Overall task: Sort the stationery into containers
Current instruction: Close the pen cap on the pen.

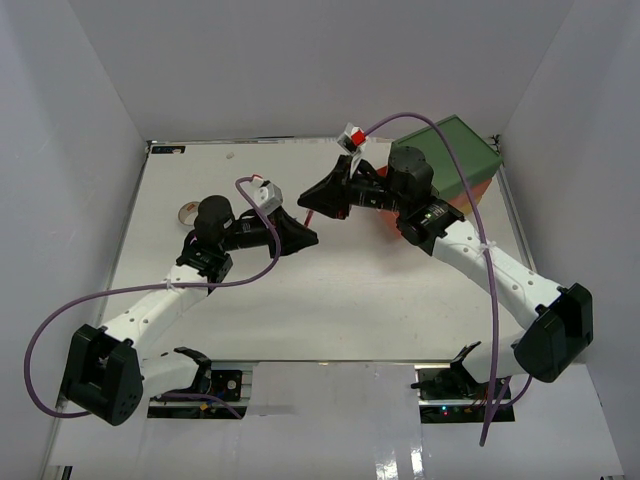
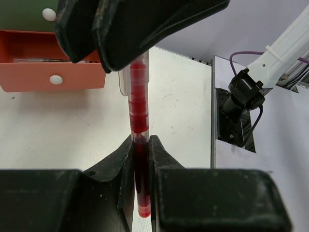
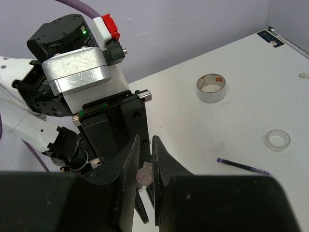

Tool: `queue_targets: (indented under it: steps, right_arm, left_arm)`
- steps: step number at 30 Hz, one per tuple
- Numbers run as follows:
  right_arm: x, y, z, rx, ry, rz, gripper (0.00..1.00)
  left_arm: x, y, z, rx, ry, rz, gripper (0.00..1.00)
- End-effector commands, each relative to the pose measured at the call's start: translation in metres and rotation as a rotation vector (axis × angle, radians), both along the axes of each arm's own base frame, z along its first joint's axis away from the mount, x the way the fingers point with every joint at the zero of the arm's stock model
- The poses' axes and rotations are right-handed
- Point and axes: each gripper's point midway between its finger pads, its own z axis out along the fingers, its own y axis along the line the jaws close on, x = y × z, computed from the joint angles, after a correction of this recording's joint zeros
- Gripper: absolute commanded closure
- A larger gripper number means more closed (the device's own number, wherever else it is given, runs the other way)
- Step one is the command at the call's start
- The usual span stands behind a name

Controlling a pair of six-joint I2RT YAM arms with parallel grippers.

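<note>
**Grip from both ends on the red pen (image 2: 139, 121)**

The left gripper (image 2: 141, 145) is narrowed hard onto the lower part of the clear, red-inked barrel, one finger pressing on each side. The right gripper (image 3: 146, 147) is closed just as tightly on the opposite end (its own wrist view shows only a round pinkish tip between the pads). The two tools meet nose to nose over the white table (image 1: 350, 310), with the pen spanning the short gap between them, left of the drawer chest (image 1: 455, 150) that stands at the far right.

In the left wrist view the orange-red drawer (image 2: 29, 77) stands pulled out under the green drawer (image 2: 24, 14), each with a white knob (image 2: 56, 79); what lies inside cannot be made out.

On the table behind the left gripper, the larger tape roll (image 3: 211, 95) and the smaller clear tape roll (image 3: 268, 140) lie flat, well apart from each other. A thin dark-blue pen (image 3: 243, 166) rests near the clear roll
</note>
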Motion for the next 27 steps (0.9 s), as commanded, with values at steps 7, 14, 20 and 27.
queue_targets:
  steps: [7,14,20,27]
  right_arm:
    - [-0.024,-0.006,-0.131,-0.313,0.293,0.068,0.92]
    - [-0.026,-0.006,-0.134,-0.316,0.3,0.077,0.92]
    - [-0.027,-0.008,-0.141,-0.332,0.318,0.075,0.92]
    - [-0.026,-0.011,-0.153,-0.365,0.337,0.057,0.92]
  left_arm:
    - [-0.014,-0.003,0.136,-0.217,-0.468,-0.03,1.0]
    - [-0.014,-0.003,0.142,-0.226,-0.49,-0.031,1.0]
    - [-0.012,-0.002,0.154,-0.229,-0.528,-0.013,1.0]
    - [-0.011,0.0,0.166,-0.233,-0.56,0.011,1.0]
